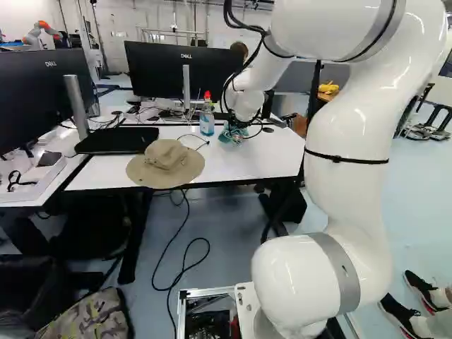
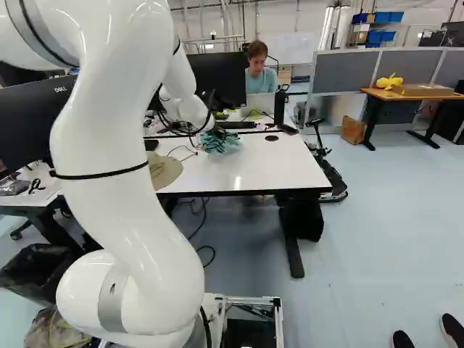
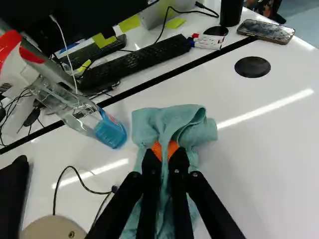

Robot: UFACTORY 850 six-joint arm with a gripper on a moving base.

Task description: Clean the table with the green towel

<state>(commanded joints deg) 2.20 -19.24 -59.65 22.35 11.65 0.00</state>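
Note:
The gripper (image 2: pixel 214 130) reaches down over the white table (image 2: pixel 279 163) in the right base view. In the wrist view the gripper (image 3: pixel 165 149) is shut on the green towel (image 3: pixel 169 122), with a fold pinched between its orange pads. The towel hangs bunched above the tabletop and spreads out ahead of and beneath the fingers. In the left base view the towel (image 1: pixel 233 134) shows below the wrist, partly hidden by cables.
A spray bottle (image 1: pixel 207 119) with blue liquid stands close beside the towel. The tan hat (image 1: pixel 166 164) lies at the table's near edge, by a black laptop (image 1: pixel 116 140). Behind are a keyboard (image 3: pixel 134 62), markers (image 3: pixel 206 42) and a phone (image 3: pixel 265 31). A person sits beyond the table.

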